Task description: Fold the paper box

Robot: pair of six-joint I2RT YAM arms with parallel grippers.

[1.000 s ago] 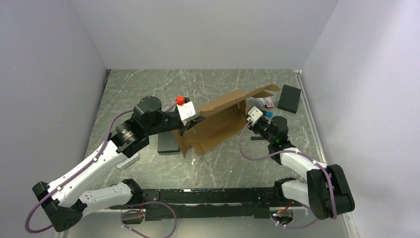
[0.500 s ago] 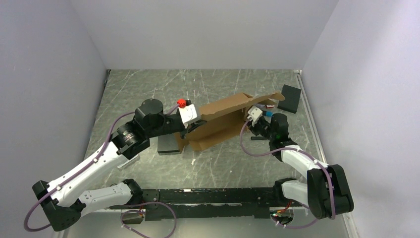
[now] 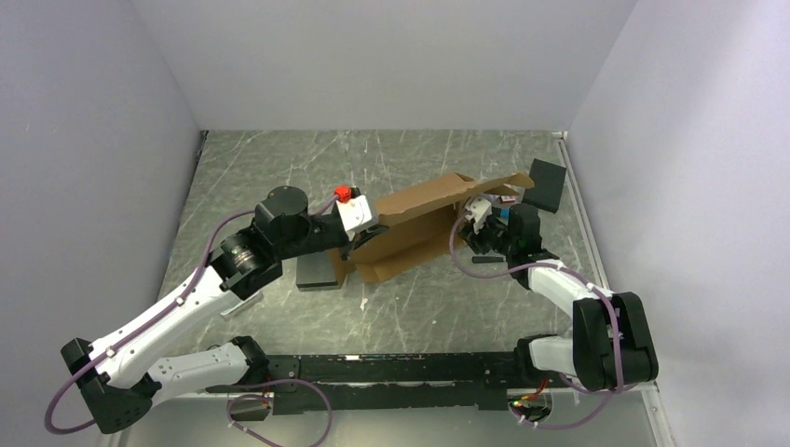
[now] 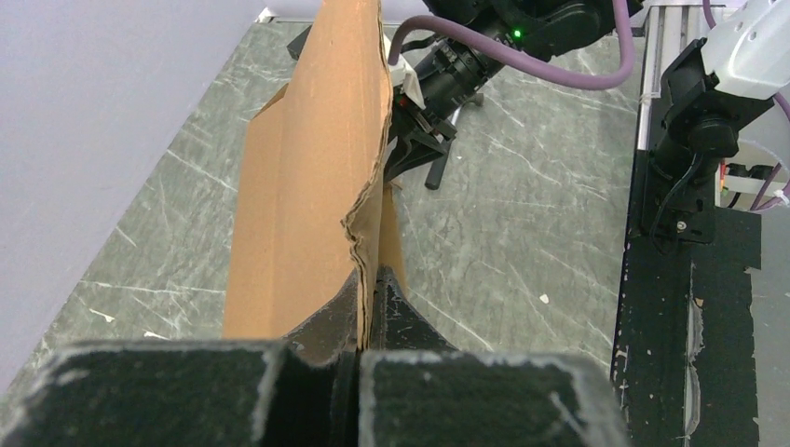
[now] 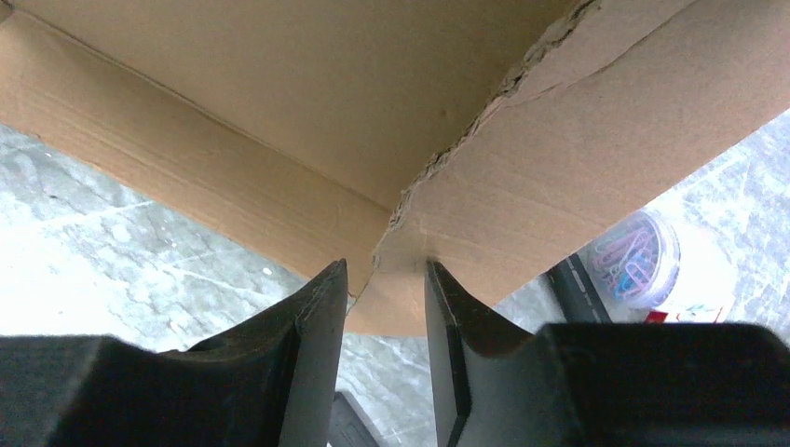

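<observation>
The paper box (image 3: 410, 228) lies right of the middle of the counter (image 3: 279, 168), a long half-folded brown sheet running from the centre toward the far right corner. It is held up off the surface at its left end. There the left gripper (image 3: 359, 237) has its jaws pressed together on the cardboard edge. The right gripper (image 3: 473, 216) sits at the box's opposite end, under the raised flap that points to the black block (image 3: 546, 184) by the right edge.

From above, the right jaws are lost in shadow beneath the flap. The right wrist camera shows them plainly: the two fingers (image 5: 317, 317) stand spread, and the lower corner of a cardboard panel hangs just at the gap between them. Whether either pad touches that corner is hard to tell. The same view shows a small round tin of coloured paper clips (image 5: 633, 256) behind the box, barely visible from overhead. The left wrist camera shows the cardboard standing on edge out of the closed left jaws, with a torn edge running up the panel.

Compared with a second ago, the box is folded narrower and shows less of its inside. The right jaws have parted, and the right wrist has moved lower.
</observation>
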